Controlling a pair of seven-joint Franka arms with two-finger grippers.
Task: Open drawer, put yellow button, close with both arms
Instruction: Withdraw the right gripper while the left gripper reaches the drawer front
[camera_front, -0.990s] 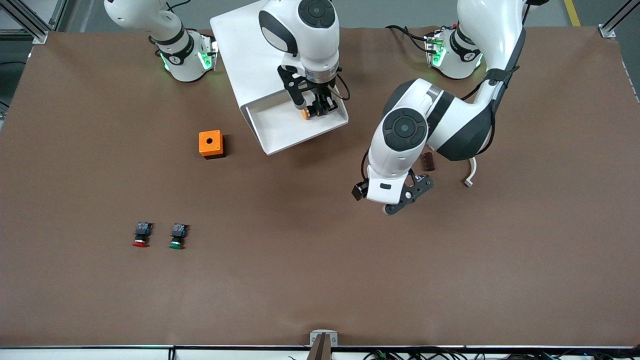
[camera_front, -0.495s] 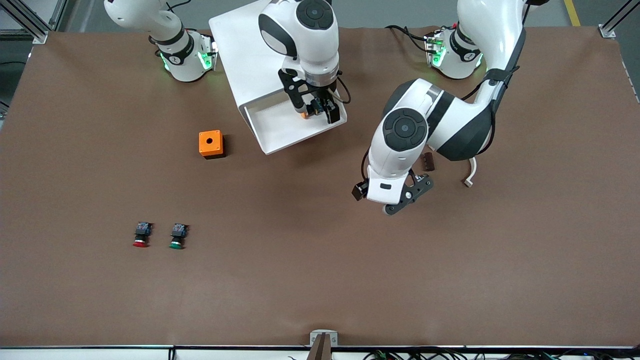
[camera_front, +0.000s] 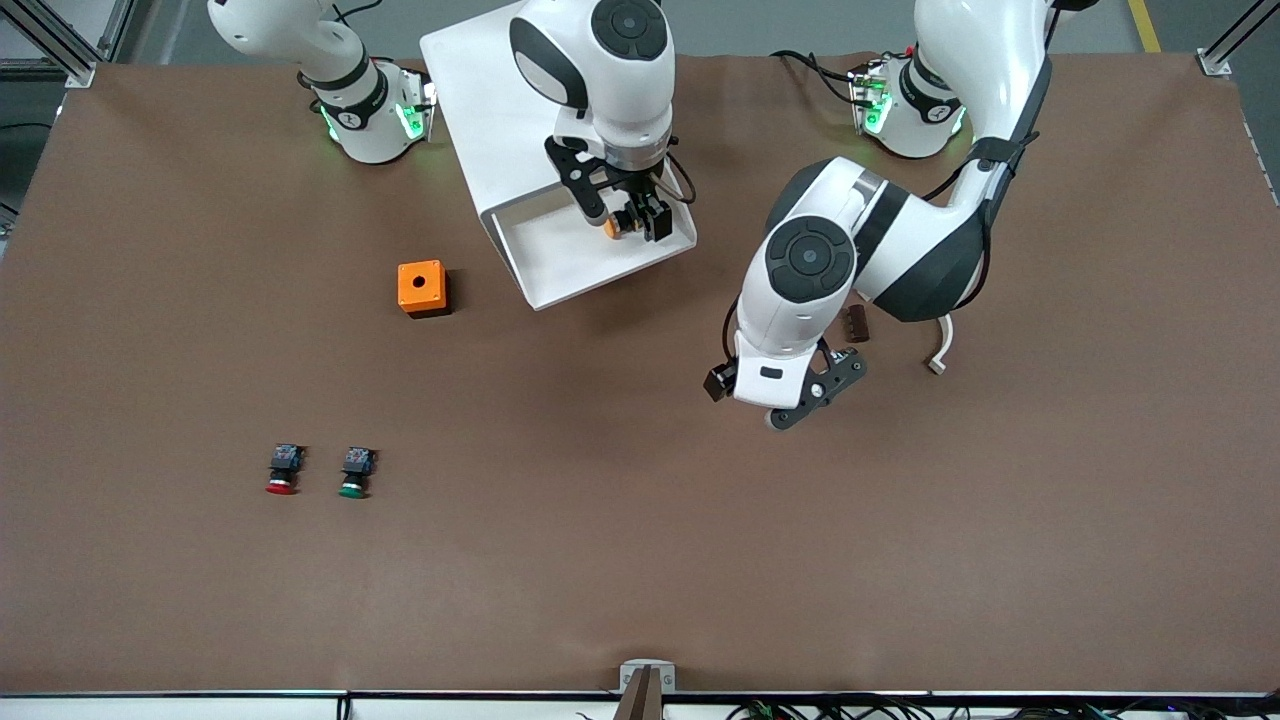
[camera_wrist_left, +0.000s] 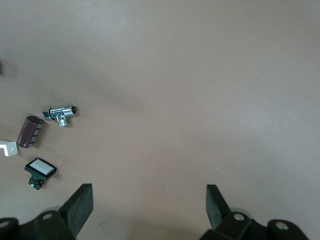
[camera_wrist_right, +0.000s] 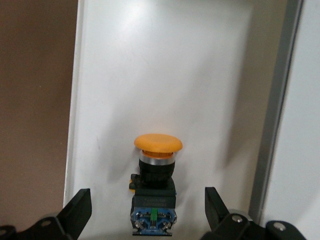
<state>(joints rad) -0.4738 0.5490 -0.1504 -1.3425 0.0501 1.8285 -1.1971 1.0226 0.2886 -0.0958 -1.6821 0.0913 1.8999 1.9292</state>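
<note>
Released: right gripper spread wide since a second ago, now holds nothing, hangs over open drawer. Red button and green button side by side nearest front edge of table, toward right arm's end. Left gripper waits over mid-table, fingers wide, nothing held. Orange box farther back. Yellow button lies on drawer floor between my right fingertips, just released. Cabinet at rear edge.
</note>
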